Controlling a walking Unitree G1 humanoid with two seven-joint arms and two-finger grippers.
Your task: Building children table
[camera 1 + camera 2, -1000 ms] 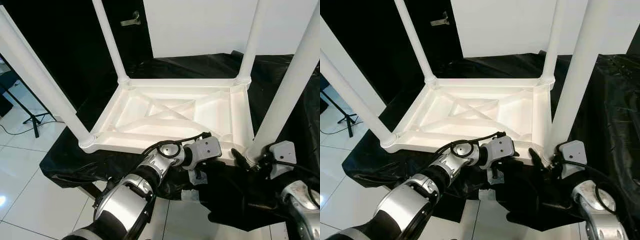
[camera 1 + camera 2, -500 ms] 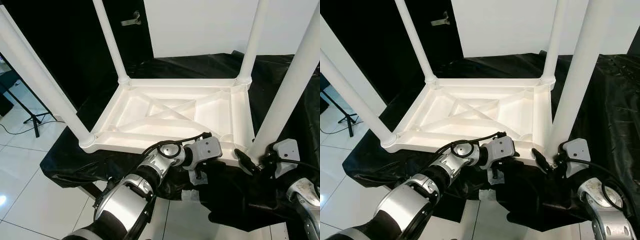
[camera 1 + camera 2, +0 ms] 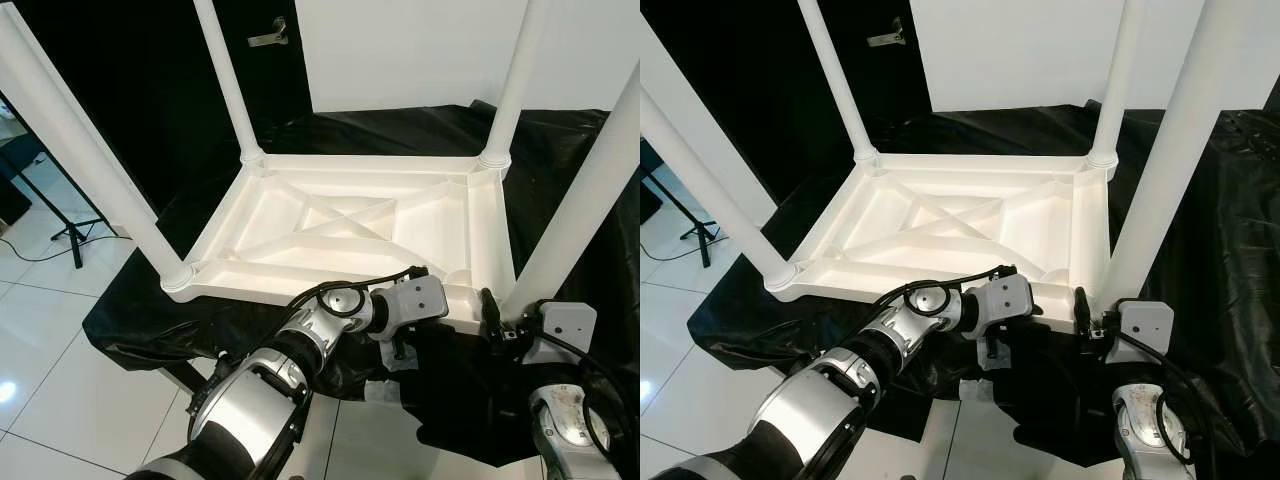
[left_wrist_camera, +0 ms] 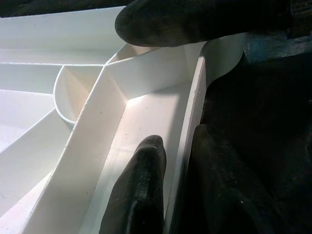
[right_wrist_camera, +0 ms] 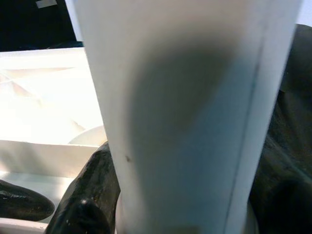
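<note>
A black cloth [image 3: 560, 170] covered the work surface, with a black stand [image 3: 60, 225] on the tiled floor at the robot's left. On the cloth the white table [image 3: 350, 225] lay upside down, ribbed underside up, four legs rising upright. The right gripper [image 3: 500, 325] had its fingers set around the base of the near-right leg [image 3: 590, 190]. The left gripper [image 4: 170, 190] pinched the table's near rim between its fingers.
</note>
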